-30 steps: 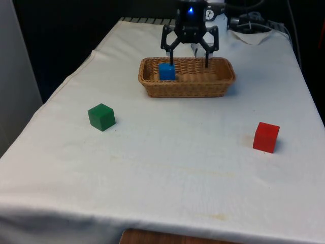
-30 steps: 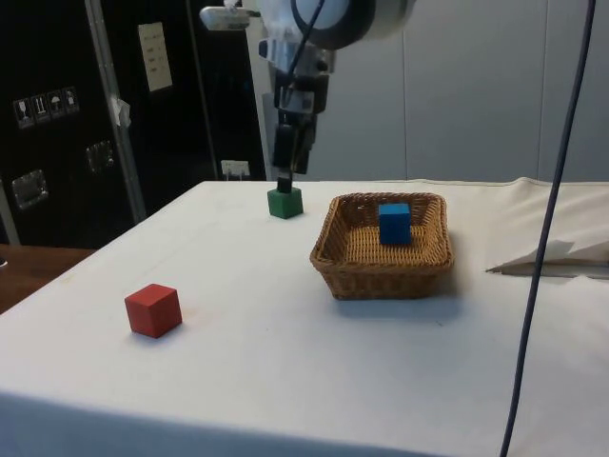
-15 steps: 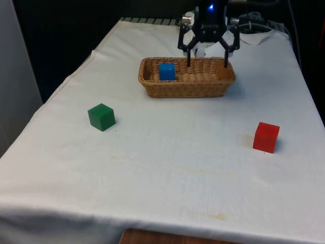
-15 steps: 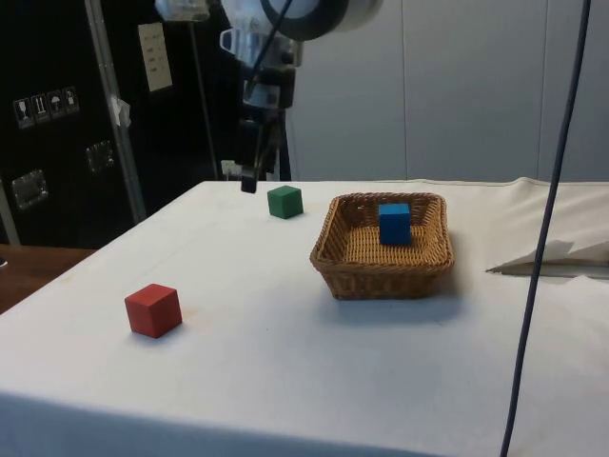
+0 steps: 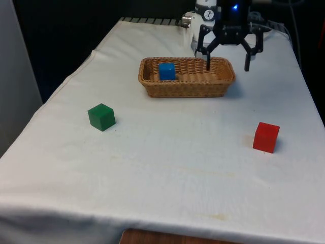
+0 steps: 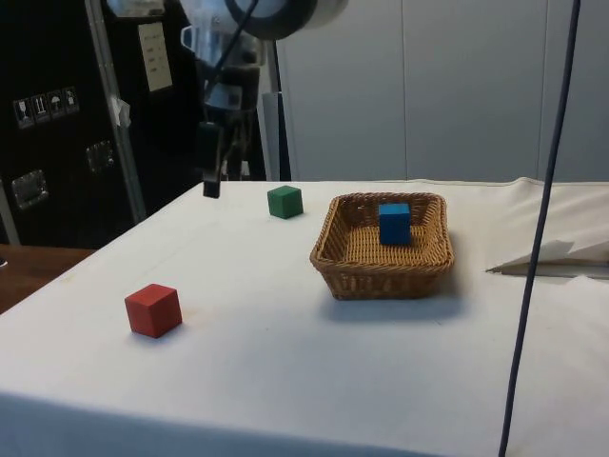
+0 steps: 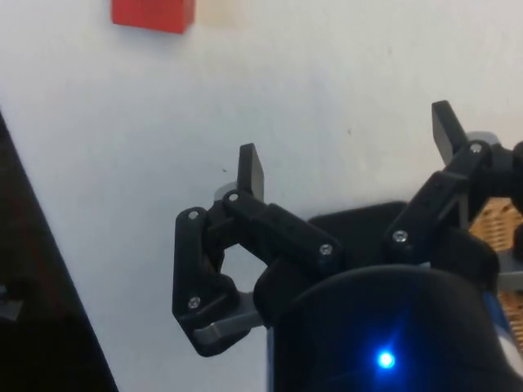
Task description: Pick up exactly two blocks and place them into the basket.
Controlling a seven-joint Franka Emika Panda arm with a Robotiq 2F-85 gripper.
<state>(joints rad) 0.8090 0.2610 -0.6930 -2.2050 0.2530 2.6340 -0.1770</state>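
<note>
Wicker basket (cube inside).

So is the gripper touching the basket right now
Apart. The side view shows the gripper hanging open above the cloth, with the green block between it and the basket.

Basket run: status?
Gripper open, empty, above the cloth, clear of the basket. Blue block in basket. Green block on cloth. Nothing in the way.
</note>
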